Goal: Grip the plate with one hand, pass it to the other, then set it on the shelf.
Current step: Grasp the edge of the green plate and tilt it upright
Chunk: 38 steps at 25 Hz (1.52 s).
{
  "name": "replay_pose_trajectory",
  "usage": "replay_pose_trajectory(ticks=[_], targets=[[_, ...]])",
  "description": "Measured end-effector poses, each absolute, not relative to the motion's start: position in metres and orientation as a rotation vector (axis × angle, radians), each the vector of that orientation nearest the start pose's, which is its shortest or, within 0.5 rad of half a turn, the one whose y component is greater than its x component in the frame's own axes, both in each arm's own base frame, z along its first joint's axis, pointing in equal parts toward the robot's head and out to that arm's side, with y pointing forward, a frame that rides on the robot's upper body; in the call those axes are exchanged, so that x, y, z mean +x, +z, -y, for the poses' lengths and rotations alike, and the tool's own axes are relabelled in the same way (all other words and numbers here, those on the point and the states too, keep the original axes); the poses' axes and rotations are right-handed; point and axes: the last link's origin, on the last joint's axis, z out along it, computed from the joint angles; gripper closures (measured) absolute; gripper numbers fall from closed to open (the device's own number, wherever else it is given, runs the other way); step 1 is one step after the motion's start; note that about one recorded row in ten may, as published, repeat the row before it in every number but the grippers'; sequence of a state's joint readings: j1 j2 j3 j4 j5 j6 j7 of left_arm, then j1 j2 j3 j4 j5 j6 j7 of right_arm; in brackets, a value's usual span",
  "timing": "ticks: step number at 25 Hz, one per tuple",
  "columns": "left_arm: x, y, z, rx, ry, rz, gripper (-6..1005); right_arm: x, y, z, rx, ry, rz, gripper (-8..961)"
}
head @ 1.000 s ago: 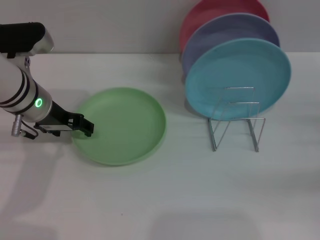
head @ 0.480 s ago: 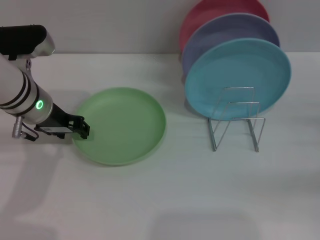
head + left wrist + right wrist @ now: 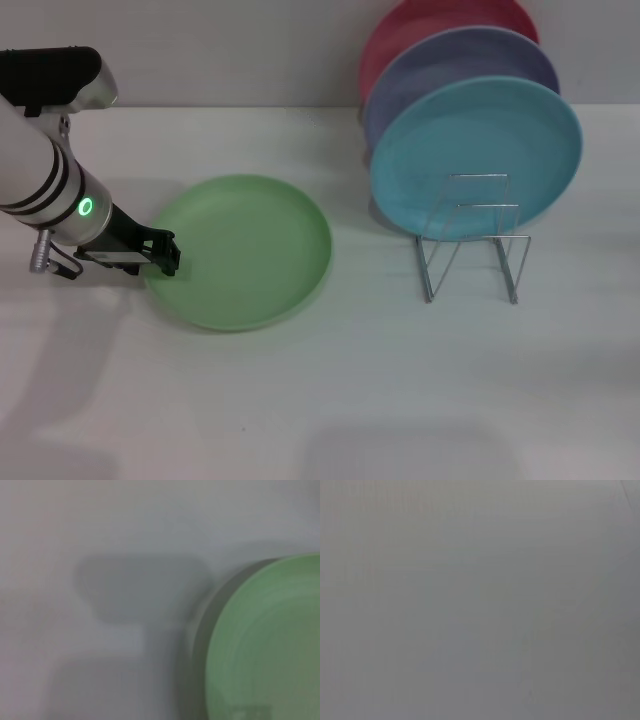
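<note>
The light green plate point(image 3: 245, 250) lies flat on the white table, left of centre in the head view. My left gripper point(image 3: 168, 254), black with a green light on its silver-white arm, is at the plate's left rim, low on the table, with its fingers about half open and closing at the rim. The left wrist view shows the plate's edge point(image 3: 265, 645) and the gripper's shadow on the table. The silver wire rack point(image 3: 470, 245) stands to the right of the plate. My right gripper is out of view, and its wrist view shows only a blank grey surface.
A light blue plate point(image 3: 475, 155) stands upright in the rack, with a lavender plate point(image 3: 455, 60) and a red-pink plate point(image 3: 425, 25) behind it. The white table point(image 3: 330, 400) runs to a pale wall at the back.
My left gripper's fingers have drawn in from a wider spread and now stand about half open at the plate's left rim. The plate has not moved.
</note>
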State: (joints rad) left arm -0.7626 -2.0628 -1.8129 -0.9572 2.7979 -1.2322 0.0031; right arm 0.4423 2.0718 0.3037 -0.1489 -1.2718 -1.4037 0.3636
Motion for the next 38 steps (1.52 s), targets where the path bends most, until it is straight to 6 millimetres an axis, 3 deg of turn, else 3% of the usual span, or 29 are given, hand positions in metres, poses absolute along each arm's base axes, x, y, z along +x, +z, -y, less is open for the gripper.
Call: replay_pose_trajectory(ticks=[6,17,21,30,38], targets=[[-0.2211,-0.0129,-0.4107,-1.966,0.374,1.488,564,0.3853,0.1096,-0.3002,-1.030,0.772,-0.478,194],[-0.2204,-0.0133,-0.4120,-1.972,0.380,1.479,589,0.3842,0.1104,-0.3018,-1.032,0.774,-0.474,194],[-0.2205,-0.0128,-0.4123,-1.972,0.380,1.477,701,0.3837,0.1104,-0.3024,-1.033,0.776,-0.473,194],[-0.2230,-0.0126,-0.4120,-1.969,0.390,1.478,699,0.3824,0.1109,-0.3023,-1.032,0.783,-0.465,193],[-0.2237,-0.0127,-0.4120,-1.970,0.397,1.477,774,0.3821,0.1112,-0.3018,-1.031,0.785,-0.461,193]])
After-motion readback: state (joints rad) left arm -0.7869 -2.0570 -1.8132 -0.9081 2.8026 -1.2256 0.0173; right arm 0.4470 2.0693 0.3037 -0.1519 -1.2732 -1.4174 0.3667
